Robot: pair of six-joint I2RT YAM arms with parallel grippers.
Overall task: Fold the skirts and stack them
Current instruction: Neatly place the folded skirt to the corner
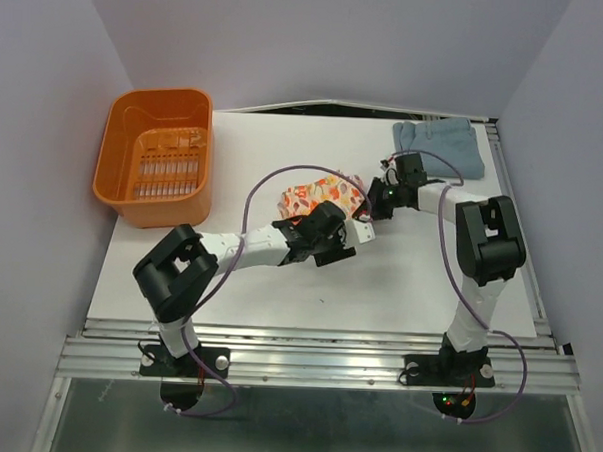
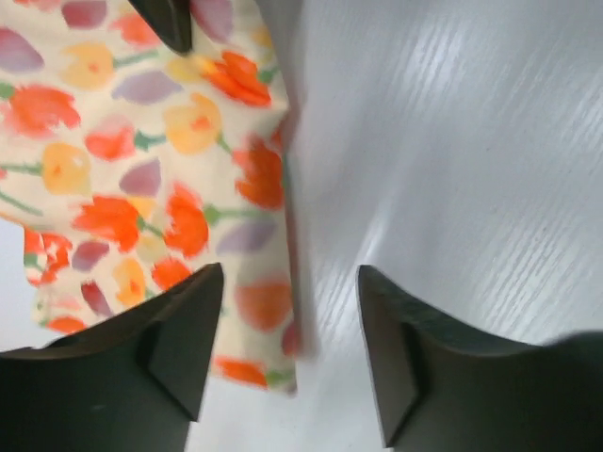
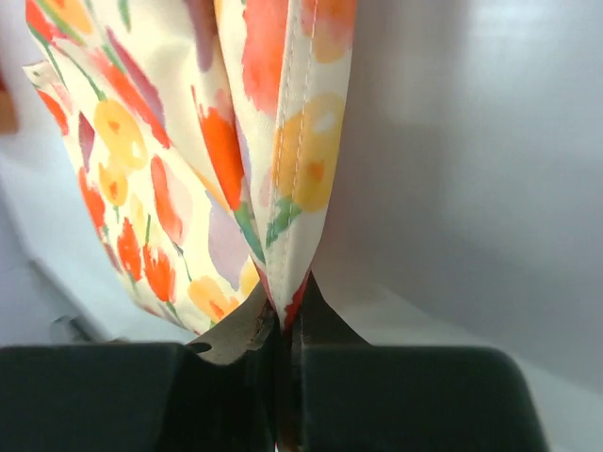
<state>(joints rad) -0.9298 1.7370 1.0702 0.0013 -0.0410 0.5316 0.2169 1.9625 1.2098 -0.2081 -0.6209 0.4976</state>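
The right gripper (image 3: 283, 347) is clenched on the hem of the cream floral fabric skirt (image 1: 318, 195), which lies bunched near the middle of the white table (image 1: 278, 305). The left gripper (image 2: 287, 348) is released, its jaws apart over the skirt's edge. If the right arm pulls before the left takes hold, the thin hem can slip out, or the cloth can drag and crumple. The skirt's long axis seems to run from 9 to 3 o'clock, with the held end at 3.
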